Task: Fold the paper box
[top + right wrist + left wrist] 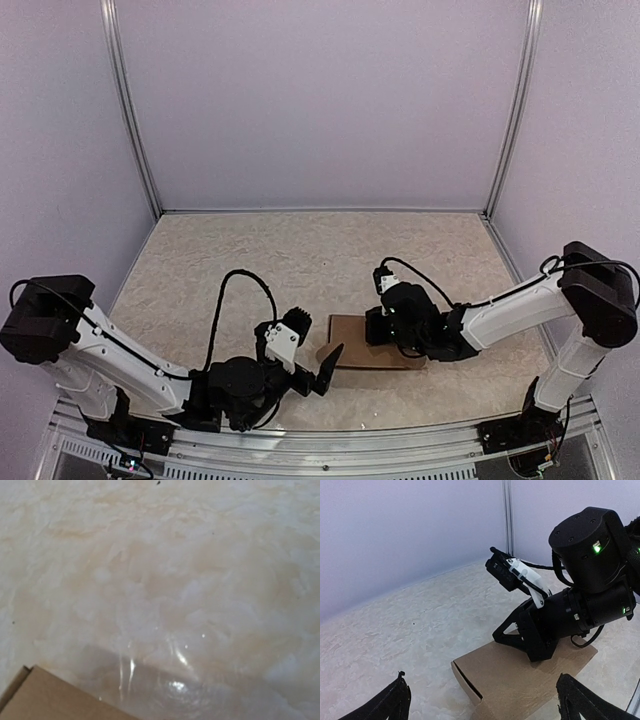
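The paper box (pixel 360 356) is a flat brown oblong lying on the table between the two arms. In the left wrist view the box (pixel 520 680) shows a thin dark slit along its near left end. My right gripper (pixel 378 330) is shut and its tip rests on the box's top; it shows as a black wedge (pixel 532 637) there too. My left gripper (pixel 322 368) stands wide open at the box's left end, holding nothing. Its fingertips (pixel 395 700) hover near the box's end without touching. In the right wrist view only a box corner (pixel 40 695) shows; the fingers there are out of sight.
The mottled beige table (pixel 300 270) is enclosed by pale walls with metal posts (pixel 130 110). A black cable (pixel 240 290) loops above the left arm. The metal rail (pixel 330 445) with the arm bases runs along the near edge.
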Controlling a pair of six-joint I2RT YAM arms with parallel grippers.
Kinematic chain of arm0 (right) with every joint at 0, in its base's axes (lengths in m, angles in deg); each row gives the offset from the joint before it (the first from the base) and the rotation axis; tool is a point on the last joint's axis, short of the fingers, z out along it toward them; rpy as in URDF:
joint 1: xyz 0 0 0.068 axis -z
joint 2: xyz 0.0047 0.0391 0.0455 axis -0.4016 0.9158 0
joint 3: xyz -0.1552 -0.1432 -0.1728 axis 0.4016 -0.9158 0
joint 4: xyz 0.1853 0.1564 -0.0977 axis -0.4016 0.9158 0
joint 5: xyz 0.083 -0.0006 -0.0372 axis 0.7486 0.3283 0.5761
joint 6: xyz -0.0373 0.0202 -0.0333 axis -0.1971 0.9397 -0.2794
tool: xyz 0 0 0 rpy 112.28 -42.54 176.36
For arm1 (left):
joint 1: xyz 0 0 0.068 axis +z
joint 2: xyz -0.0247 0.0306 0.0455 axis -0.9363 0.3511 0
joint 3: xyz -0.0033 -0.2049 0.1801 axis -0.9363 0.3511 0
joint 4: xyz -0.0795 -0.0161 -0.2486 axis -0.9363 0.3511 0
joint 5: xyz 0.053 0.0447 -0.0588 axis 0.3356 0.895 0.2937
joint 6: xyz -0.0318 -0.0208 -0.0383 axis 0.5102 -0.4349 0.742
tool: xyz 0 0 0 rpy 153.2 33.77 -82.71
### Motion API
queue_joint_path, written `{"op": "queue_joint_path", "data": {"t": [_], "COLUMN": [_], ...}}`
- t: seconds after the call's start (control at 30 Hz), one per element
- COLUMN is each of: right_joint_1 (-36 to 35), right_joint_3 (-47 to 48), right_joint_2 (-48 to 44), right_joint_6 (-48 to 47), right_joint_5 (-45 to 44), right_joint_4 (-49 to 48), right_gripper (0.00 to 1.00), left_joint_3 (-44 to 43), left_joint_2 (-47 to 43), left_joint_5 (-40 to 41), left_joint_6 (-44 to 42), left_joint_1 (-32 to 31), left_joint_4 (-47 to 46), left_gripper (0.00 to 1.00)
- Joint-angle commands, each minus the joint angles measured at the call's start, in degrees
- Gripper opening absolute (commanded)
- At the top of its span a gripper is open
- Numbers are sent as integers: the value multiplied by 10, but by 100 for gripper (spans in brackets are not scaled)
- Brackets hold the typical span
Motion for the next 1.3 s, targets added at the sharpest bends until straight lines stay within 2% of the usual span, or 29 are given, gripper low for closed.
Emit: {"op": "queue_joint_path", "data": {"t": [0.0, 0.27, 0.43, 0.57, 0.63, 0.77, 0.83, 1.0, 1.07, 1.2, 1.27], "right_joint_1": [-7, -14, -18, -18, -18, -16, -9, 13, 24, 53, 70], "right_joint_3": [-22, -29, -25, -12, -3, 2, 5, -3, -15, -39, -48], "right_joint_2": [24, 0, -42, -90, -115, -169, -194, -253, -280, -327, -339], "right_joint_6": [7, -12, -33, -50, -59, -68, -66, -53, -44, -15, -2], "right_joint_5": [-22, -42, -53, -59, -61, -65, -58, -56, -43, 25, 74], "right_joint_4": [-9, -12, 3, 43, 80, 156, 195, 296, 316, 340, 346], "right_gripper": [0, 0, 0, 1, 6, 24, 39, 66, 75, 87, 87], "left_joint_3": [-27, -96, -103, -128, -126, -123, -124, -125, -127, -140, -145], "left_joint_2": [-31, -57, -66, -60, -59, -60, -56, -42, -33, -4, 9], "left_joint_5": [-60, -223, -268, -312, -346, -405, -448, -548, -598, -692, -721], "left_joint_6": [50, 167, 174, 193, 207, 230, 242, 269, 286, 323, 340], "left_joint_1": [13, 122, 161, 187, 201, 230, 244, 278, 297, 326, 335], "left_joint_4": [134, 308, 316, 361, 357, 354, 352, 342, 338, 336, 333], "left_gripper": [99, 99, 99, 99, 99, 99, 99, 98, 94, 87, 86]}}
